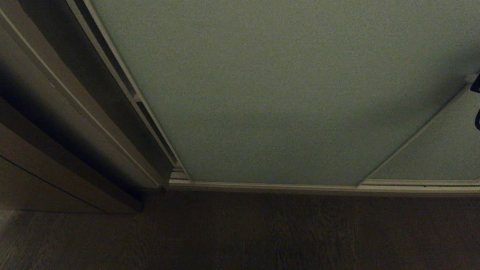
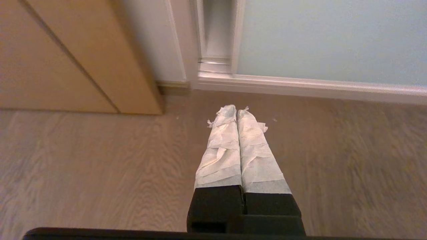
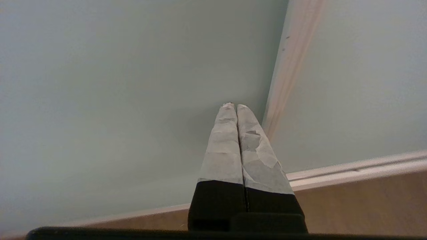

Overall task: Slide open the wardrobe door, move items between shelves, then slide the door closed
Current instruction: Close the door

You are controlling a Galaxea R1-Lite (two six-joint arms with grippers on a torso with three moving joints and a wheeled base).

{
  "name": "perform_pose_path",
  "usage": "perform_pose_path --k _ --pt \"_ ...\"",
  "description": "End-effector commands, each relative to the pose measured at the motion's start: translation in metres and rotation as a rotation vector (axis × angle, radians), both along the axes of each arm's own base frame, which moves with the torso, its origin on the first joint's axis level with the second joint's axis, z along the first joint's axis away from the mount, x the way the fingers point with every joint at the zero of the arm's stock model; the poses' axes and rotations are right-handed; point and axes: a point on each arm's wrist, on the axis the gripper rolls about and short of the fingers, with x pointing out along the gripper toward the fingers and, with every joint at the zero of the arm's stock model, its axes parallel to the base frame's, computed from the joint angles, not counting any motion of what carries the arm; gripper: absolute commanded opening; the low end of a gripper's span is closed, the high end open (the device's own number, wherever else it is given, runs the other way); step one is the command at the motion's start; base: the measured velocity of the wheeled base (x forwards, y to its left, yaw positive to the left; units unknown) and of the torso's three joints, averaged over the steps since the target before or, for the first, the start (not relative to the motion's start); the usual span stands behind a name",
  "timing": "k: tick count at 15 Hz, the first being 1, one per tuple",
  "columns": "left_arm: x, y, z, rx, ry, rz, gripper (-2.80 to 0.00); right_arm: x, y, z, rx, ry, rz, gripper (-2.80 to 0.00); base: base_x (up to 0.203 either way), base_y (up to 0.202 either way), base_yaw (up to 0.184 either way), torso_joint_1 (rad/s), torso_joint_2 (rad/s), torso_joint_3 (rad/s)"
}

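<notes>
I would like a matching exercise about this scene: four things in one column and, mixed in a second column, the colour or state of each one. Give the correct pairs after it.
Column A
1. sliding wardrobe door
2. left gripper
3. right gripper
4. floor

Column B
a. shut, pointing at the pale panel close to its frame strip
b. wood-grain boards
c. pale grey-green, nearly closed
d. shut, pointing down toward the floor in front of the wardrobe

Pairs: 1-c, 2-d, 3-a, 4-b
</notes>
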Motion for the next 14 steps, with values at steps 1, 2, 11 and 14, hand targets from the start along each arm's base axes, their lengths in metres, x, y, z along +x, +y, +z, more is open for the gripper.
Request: perform_pose_path --k 1,2,11,14 --pt "0.000 0.000 0.000 -0.001 0.002 0.000 -2.80 0.008 -0.001 -0.004 -0.001 -0.004 0.012 -2.80 0.000 0.000 0.000 0.000 0.00 0.000" --pt "0.000 0.000 0.000 -0.001 0.002 0.000 -2.80 0.005 0.002 -0.003 -0.001 -0.004 0.018 -2.80 0.000 0.000 0.000 0.000 0.00 0.000" --pt "0.000 0.000 0.000 -0.001 0.002 0.000 -2.80 0.003 0.034 0.001 -0.006 -0.013 0.113 -2.80 0.000 0.000 0.000 0.000 0.00 0.000" --pt "0.000 0.000 0.000 -0.001 0.002 0.000 -2.80 -0.012 0.045 0.006 -0.008 -0.023 0.139 -2.80 0.000 0.000 0.000 0.000 0.00 0.000"
